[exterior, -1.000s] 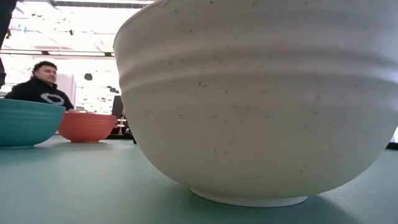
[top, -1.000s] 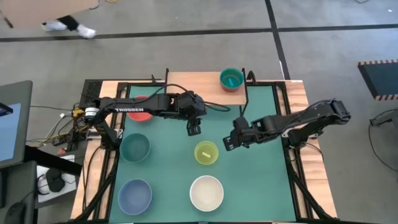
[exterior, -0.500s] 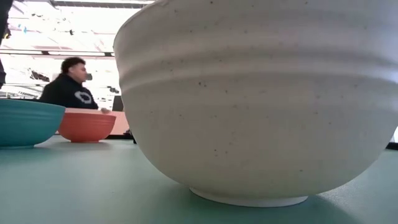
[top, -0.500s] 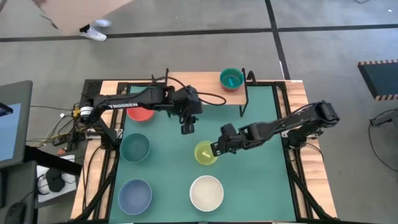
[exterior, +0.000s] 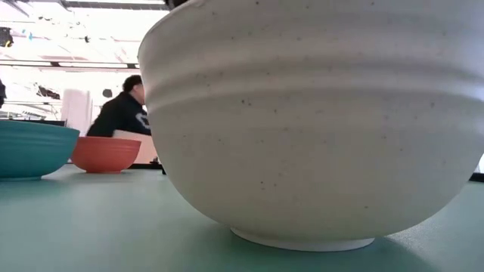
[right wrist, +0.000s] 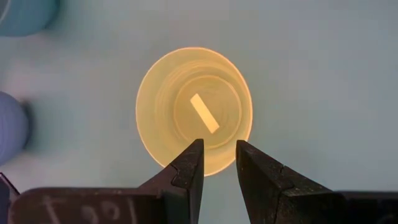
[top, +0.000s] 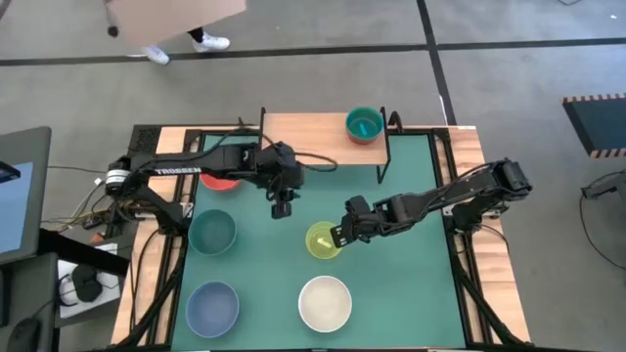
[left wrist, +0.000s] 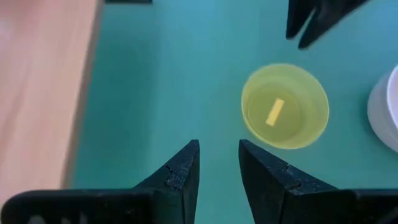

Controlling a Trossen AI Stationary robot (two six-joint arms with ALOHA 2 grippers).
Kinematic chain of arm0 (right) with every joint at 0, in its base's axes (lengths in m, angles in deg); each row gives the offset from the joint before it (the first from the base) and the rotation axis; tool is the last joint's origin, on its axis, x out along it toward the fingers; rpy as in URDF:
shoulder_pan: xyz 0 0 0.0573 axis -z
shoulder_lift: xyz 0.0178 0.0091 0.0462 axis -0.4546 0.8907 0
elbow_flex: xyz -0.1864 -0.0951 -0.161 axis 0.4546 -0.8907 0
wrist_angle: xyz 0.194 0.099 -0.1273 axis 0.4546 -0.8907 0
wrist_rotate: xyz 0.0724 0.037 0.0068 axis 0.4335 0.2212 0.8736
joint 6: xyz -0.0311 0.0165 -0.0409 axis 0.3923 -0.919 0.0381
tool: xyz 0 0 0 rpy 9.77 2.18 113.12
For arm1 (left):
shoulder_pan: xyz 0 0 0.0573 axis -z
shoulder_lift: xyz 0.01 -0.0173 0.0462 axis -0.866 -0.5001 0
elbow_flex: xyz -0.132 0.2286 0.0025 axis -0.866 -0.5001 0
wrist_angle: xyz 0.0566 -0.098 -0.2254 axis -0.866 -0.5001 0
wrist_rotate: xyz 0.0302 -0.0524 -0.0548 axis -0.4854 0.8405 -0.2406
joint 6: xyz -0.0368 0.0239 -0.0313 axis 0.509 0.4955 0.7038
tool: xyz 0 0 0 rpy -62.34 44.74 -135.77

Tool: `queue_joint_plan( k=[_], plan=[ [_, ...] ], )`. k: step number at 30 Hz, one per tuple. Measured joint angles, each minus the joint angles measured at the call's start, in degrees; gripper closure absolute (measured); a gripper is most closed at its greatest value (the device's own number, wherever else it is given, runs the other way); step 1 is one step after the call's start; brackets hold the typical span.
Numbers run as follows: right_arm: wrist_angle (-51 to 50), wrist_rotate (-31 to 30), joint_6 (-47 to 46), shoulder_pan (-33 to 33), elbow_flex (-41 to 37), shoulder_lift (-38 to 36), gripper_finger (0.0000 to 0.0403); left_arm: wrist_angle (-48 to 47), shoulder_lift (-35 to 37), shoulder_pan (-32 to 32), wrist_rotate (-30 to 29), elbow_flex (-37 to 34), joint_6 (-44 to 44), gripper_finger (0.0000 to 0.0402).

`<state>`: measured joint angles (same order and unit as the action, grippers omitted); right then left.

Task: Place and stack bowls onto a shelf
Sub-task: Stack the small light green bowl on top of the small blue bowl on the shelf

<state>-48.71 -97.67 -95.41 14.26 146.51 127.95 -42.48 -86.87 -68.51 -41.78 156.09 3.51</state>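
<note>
Right hand (top: 339, 235) parted narrowly over yellow-green bowl (top: 324, 241) rim, gripping nothing; left hand (top: 282, 208) part-open, empty.

A white bowl (exterior: 314, 121) is filling most of the low view, sitting on the green mat (exterior: 91, 227) with its speckled, faintly ridged side facing the camera and its small foot ring resting flat. Off to one side, a dark teal bowl (exterior: 34, 149) is sitting at the edge of the picture, and a red bowl (exterior: 106, 153) is standing just beyond it (the two rims are appearing to overlap slightly). Behind them, a person (exterior: 121, 113) in dark clothing is leaning forward in the bright room. No jaws are showing here.
</note>
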Motion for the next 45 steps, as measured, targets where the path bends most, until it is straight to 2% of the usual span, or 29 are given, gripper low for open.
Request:
queue_joint_plan(
  k=[4, 9, 15, 24, 30, 33, 40, 45],
  plan=[
    [0.0, -0.1, 0.9, 0.0, 0.0, 0.0, 0.0284, 3.1, 4.9, 1.1, -1.0, -7.1, 1.9, 0.0304],
    [0.1, -0.1, 4.7, 0.0, 0.0, 0.0, 0.0284, 5.5, 9.5, 2.5, -3.0, -11.8, 4.4, 0.0304],
    [0.5, 0.7, 5.3, 0.0, 0.0, 0.0, 0.0284, 5.4, 10.7, 4.1, -5.9, -12.7, 6.1, 0.0304],
    [0.0, 2.0, 1.3, -0.3, 0.0, 0.0, 0.0284, 5.3, 10.7, 6.7, -5.6, -12.7, 7.1, 0.0304],
    [-3.8, 2.5, -2.1, -1.7, 0.0, 0.0, 0.028, 10.9, 10.5, 6.8, -5.2, -13.5, 6.2, 0.0304],
    [-5.5, 2.8, -3.3, -2.8, 0.0, 0.0, 0.0261, 12.8, 10.6, 6.8, -3.9, -14.7, 6.1, 0.0304],
    [-6.4, 2.8, -3.7, -2.8, 0.0, 0.0, 0.0183, 13.0, 10.7, 6.8, -3.6, -16.1, 6.1, 0.0304],
    [-8.2, 3.8, -4.2, -1.2, 0.0, 0.0, 0.0165, 12.9, 10.7, 6.8, -4.4, -16.0, 5.7, 0.0304]
  ],
)
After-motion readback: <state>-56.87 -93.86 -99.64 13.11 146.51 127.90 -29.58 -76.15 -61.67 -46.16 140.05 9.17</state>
